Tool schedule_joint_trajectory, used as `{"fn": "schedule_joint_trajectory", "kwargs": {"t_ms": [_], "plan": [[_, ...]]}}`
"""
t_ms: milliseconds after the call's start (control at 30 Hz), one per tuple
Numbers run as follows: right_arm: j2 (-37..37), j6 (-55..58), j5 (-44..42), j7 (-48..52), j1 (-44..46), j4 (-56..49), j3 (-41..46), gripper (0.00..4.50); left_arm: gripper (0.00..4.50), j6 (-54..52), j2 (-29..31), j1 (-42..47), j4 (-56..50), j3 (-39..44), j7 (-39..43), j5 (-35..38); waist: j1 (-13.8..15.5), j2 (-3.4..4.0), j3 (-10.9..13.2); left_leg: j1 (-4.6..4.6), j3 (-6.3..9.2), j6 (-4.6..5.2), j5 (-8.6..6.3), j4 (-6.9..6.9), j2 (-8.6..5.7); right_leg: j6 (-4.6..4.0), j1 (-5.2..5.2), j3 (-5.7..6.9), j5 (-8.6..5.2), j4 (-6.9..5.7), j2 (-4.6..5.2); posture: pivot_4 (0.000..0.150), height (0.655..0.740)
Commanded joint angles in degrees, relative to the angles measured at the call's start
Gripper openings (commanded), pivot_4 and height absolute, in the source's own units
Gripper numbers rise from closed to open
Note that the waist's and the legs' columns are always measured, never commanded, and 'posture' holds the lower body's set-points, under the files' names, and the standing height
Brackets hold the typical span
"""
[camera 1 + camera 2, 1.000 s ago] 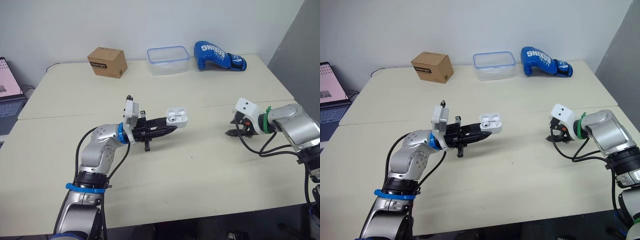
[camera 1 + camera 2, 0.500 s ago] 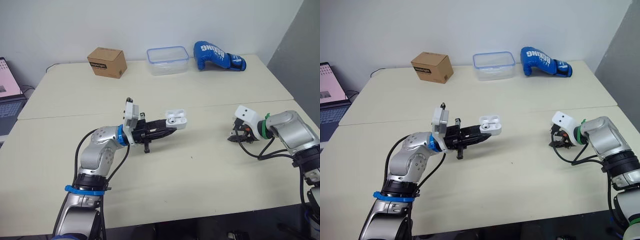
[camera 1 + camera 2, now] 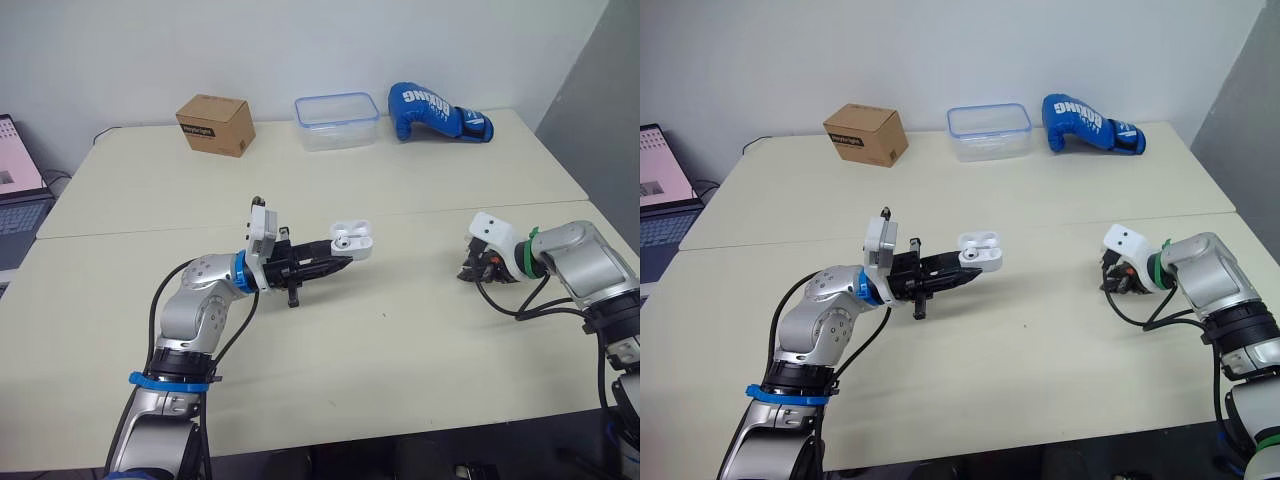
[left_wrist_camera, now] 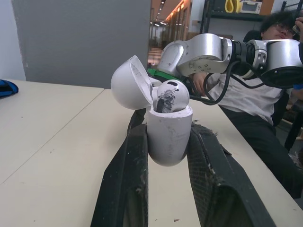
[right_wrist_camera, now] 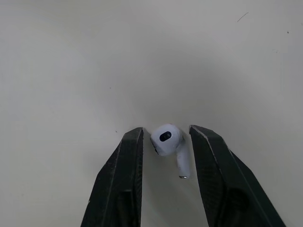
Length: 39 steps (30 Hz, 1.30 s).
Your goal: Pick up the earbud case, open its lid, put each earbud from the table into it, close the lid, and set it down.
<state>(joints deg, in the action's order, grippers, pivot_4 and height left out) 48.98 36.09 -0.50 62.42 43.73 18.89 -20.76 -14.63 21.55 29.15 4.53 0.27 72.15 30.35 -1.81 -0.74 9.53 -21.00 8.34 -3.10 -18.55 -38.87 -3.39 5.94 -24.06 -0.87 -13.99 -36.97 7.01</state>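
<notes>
- Room: plain light wall [image 3: 300, 40] at 12 o'clock; a laptop [image 3: 15, 190] beyond the table's 9 o'clock edge; a person [image 4: 246, 99] seated off the 3 o'clock side.
- Table [image 3: 400, 330]: pale, flat top. Along the far edge stand a boxing glove [image 3: 437, 111] at 1 o'clock, a clear container [image 3: 336, 121] at 12 o'clock and a cardboard box [image 3: 214, 124] at 11 o'clock, all well apart from the work area.
- Left gripper [image 3: 338, 262]: near the table's centre, fingers clamped on the earbud case [image 4: 169, 132], which is held upright above the surface.
- Right gripper [image 5: 165, 133]: at 3 o'clock, fingers apart, straddling the second earbud without gripping it.
- Earbud case: lifted, lid open — steps 1 and 2 judged complete.
- First earbud [image 4: 171, 94]: seated in the case.
- Second earbud [image 5: 166, 139]: lying on the table between the right fingers.
- Remaining, as judged: grip and insert earbud 2, close the lid, set the case down — roughly half done.
</notes>
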Motion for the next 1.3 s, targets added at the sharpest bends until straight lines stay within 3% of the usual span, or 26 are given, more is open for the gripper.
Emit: {"fn": "schedule_joint_trajectory", "kwargs": {"t_ms": [33, 133, 333, 567, 767, 1300], "plan": [[0.87, 0.49, 1.43, 0.23, -0.58, 0.10, 1.16, 1.15, 0.79, 0.22, 0.53, 0.18, -2.64, 0.19, -0.07, 1.15, 0.00, 0.00, 0.00, 0.00, 0.00, 0.00, 0.00, 0.00, 0.00, 0.00, 0.00, 0.00, 0.00, 0.00, 0.00, 0.150, 0.7307], [0.92, 0.72, 1.65, 0.47, -0.61, 0.03, 1.11, 0.39, 0.79, 0.22, 0.51, 0.22, -2.65, 0.12, -0.18, 1.15, 0.00, 0.00, 0.00, 0.00, 0.00, 0.00, 0.00, -0.01, -0.01, 0.00, 0.01, 0.00, 0.00, 0.00, 0.00, 0.150, 0.7307], [1.85, 1.18, 1.59, 2.16, -0.51, -2.31, 0.97, 0.38, 0.79, -0.09, 0.42, 0.42, -2.98, -0.02, -0.50, 1.21, 0.01, 0.00, 0.00, 0.00, 0.00, 0.00, 0.00, -0.01, -0.01, 0.00, 0.01, 0.00, 0.00, 0.00, 0.00, 0.150, 0.7307], [6.60, 0.53, 1.79, 10.69, -2.34, -15.37, -1.40, 0.38, 0.79, -0.45, 0.71, 0.63, -3.28, 0.00, -0.42, 1.23, 0.04, 0.00, 0.00, -0.01, 0.00, 0.00, 0.00, 0.00, 0.00, 0.00, -0.01, 0.01, 0.00, 0.00, 0.00, 0.150, 0.7307], [5.85, 1.33, 2.84, 13.72, -2.07, -21.82, -4.56, 0.38, 0.79, -0.12, 0.81, 0.90, -2.78, 0.01, -0.15, 0.98, 0.02, 0.00, 0.00, 0.01, 0.00, 0.00, 0.00, 0.00, 0.01, 0.00, 0.00, 0.01, 0.00, -0.01, -0.01, 0.150, 0.7307], [3.49, 4.69, 5.54, 14.10, -3.01, -23.50, -8.76, 0.38, 0.79, 0.26, 0.37, 0.32, -3.38, -0.24, -0.75, 0.85, 0.10, 0.00, 0.00, 0.00, 0.03, 0.00, 0.00, -0.01, 0.00, 0.00, 0.00, 0.01, 0.00, 0.00, 0.00, 0.150, 0.7307]]}}
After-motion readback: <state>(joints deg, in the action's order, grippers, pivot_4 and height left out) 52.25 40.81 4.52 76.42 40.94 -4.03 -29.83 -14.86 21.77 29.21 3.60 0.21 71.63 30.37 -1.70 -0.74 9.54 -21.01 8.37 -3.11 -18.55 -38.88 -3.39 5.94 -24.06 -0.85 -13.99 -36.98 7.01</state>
